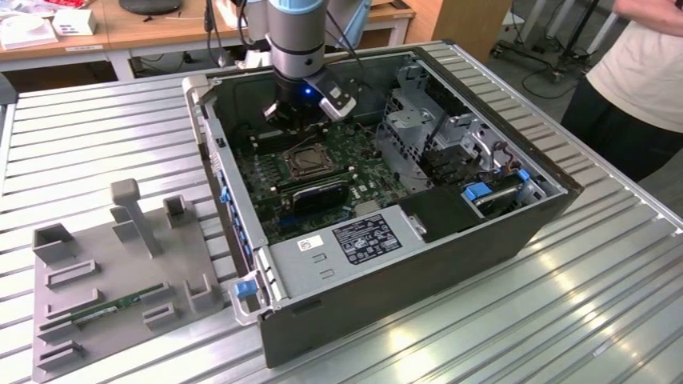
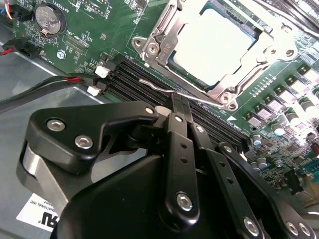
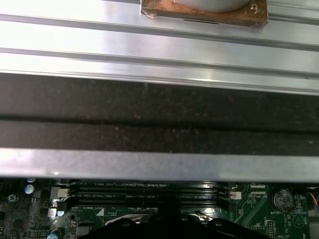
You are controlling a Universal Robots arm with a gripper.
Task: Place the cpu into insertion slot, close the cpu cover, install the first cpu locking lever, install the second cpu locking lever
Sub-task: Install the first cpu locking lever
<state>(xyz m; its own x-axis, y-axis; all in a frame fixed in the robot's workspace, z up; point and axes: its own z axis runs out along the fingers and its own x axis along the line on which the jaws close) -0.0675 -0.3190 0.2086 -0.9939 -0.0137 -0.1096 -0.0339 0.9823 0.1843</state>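
Green board (image 2: 89,47): pincer (image 2: 178,100) beside cpu cover (image 2: 158,39)

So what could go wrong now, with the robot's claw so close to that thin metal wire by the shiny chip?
1. The gripper is right at the thin locking lever beside the cpu cover; it could slip off the wire, and the lever might spring back.
2. The black memory slots lie right by the lever, so a slip might scrape them or the green board.
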